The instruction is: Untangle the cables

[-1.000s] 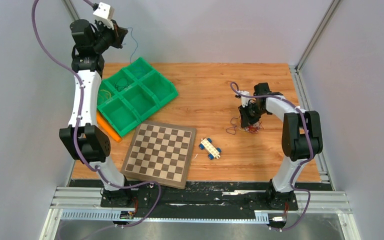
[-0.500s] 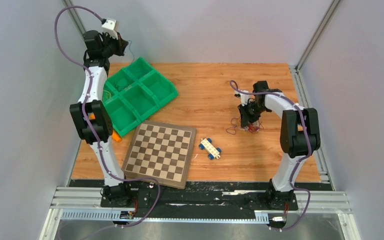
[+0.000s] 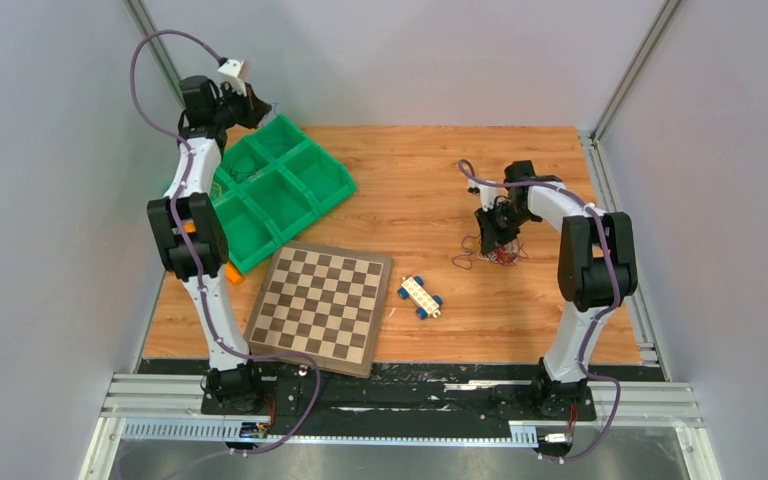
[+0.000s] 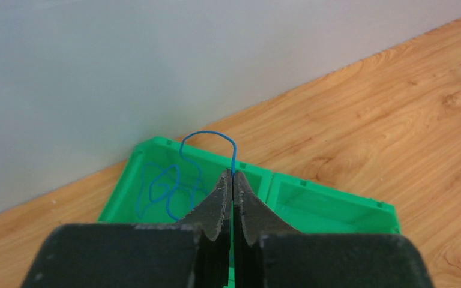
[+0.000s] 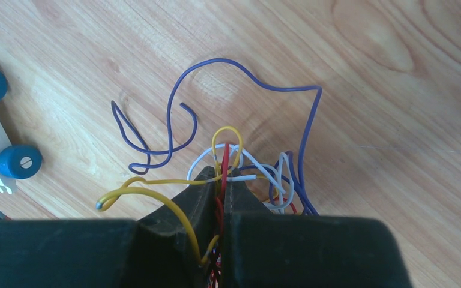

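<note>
now your left pincer is pinching the blue cable, whose loose length trails ahead and down into a corner compartment of the green bin; your right pincer, pressed together, pins the knotted cables on the tabletop.

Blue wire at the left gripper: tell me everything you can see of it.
The blue wire is a thin, glossy, flexible single strand. One part is pinched between the shut fingers of the left gripper. From there it rises, arches over and drops into a compartment of the green tray, where the rest lies in loose loops. No knot shows. Its ends cannot be made out.
</note>
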### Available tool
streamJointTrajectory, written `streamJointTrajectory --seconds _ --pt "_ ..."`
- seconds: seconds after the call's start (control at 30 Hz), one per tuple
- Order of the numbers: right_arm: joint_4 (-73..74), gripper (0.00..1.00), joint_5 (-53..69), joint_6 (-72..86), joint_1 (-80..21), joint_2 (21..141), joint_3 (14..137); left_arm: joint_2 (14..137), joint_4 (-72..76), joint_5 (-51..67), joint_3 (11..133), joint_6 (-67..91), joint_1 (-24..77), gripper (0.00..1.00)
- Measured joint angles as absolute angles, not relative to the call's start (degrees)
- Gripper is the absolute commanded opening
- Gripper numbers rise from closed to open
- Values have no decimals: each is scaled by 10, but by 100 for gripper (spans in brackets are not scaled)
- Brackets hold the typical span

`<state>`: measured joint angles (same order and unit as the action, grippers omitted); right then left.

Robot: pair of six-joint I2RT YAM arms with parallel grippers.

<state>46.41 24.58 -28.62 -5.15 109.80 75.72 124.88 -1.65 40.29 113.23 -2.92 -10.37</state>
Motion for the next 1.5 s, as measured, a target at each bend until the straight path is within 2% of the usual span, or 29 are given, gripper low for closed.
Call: streamJointTrajectory --seconds 0.13,0.2,0.23,0.27,0.37,0.5,0.53,0.6,0.77,0.93,1.1,1.2,1.37,1.5 --pt "467 8 246 -286 -51 1103 763 1269 -38 410 1124 -11 -104 5" --pt "467 7 247 -286 -51 1105 764 1280 -53 415 1123 1 -104 13" --pt "467 6 248 -286 -51 1106 764 1284 -59 416 1123 6 -104 24" --pt "469 5 248 -286 -51 1106 764 1289 -68 416 1123 11 -104 29" --pt "471 1 255 -287 -51 1106 766 1294 -97 415 1123 16 -104 57" --pt "477 0 285 -290 -51 1106 769 1291 -124 415 1126 22 -105 82" --pt "478 0 297 -292 -51 1105 770 1288 -131 414 1126 23 -106 92" --pt "478 0 324 -298 -51 1102 773 1273 -142 415 1121 18 -108 98" --pt "485 0 394 -311 -51 1066 776 1181 -152 440 1072 5 -109 99" --pt "488 0 463 -317 -51 1000 797 1017 -157 510 964 -60 -76 95" --pt "488 0 527 -323 -62 934 800 893 -177 585 851 -164 65 89" --pt "489 0 546 -325 -85 904 800 872 -171 615 786 -187 166 77" --pt "489 0 547 -322 -143 872 799 868 -55 615 689 -99 251 67" --pt "487 0 545 -317 -172 854 789 851 47 594 652 -15 304 63"
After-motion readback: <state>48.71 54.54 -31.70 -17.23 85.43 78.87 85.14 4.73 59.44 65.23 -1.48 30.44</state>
